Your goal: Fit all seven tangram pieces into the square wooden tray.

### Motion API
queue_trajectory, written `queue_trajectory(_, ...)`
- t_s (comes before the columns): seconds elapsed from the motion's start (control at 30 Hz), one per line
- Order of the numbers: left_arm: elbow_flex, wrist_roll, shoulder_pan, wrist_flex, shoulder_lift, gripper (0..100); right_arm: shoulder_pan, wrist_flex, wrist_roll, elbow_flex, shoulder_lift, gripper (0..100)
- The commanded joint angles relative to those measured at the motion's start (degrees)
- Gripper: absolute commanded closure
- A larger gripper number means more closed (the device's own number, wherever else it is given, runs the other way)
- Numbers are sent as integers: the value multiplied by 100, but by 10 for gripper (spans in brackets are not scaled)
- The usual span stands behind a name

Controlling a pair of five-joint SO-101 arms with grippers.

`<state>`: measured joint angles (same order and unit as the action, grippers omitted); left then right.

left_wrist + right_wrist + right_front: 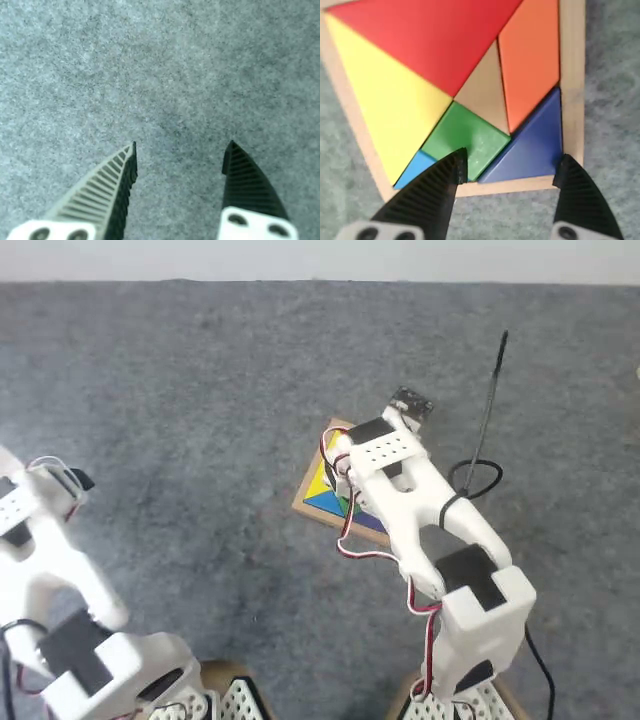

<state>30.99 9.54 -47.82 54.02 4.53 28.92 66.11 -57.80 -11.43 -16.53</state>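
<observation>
1. The left gripper [181,150] hangs over the bare grey felt-like table covering [160,65]. Its two ridged jaws are spread apart with nothing between them.
2. The right gripper [512,167] hangs above one edge of the square wooden tray [572,75], jaws parted and empty. One tip lies over the green square piece [467,137]. The other lies over the rim beside the dark blue triangle [535,145].
3. The small light blue triangle [415,167] lies flat in the tray, touching the green square. So do the large yellow triangle [385,95], the large red triangle [435,35] and the orange parallelogram [530,60], all edge to edge.
4. Among the red, orange and green pieces sits a wood-coloured triangle [482,97]. I cannot tell whether it is a piece or bare floor.
5. From above, the right arm [410,495] covers most of the tray near the table's middle. The left arm [60,570] is well apart.
6. Beyond the tray rises a thin black rod [487,415].
</observation>
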Motion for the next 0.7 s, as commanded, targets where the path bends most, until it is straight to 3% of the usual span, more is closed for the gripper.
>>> queue_trajectory(0.0, -13, -70, 18, -70, 316, 725, 31, -22, 79, 369, -84, 720)
queue_trajectory(0.23, -13, -79, 26, -18, 334, 725, 48, 1033, 853, 1037, 312, 723)
queue_trajectory(0.43, -66, -440, 290, 290, 352, 726, 48, 1182, 1530, 1029, 725, 856)
queue_trajectory(0.67, -330, -712, 765, 598, 352, 727, -251, 1569, 2171, 826, 1648, 862)
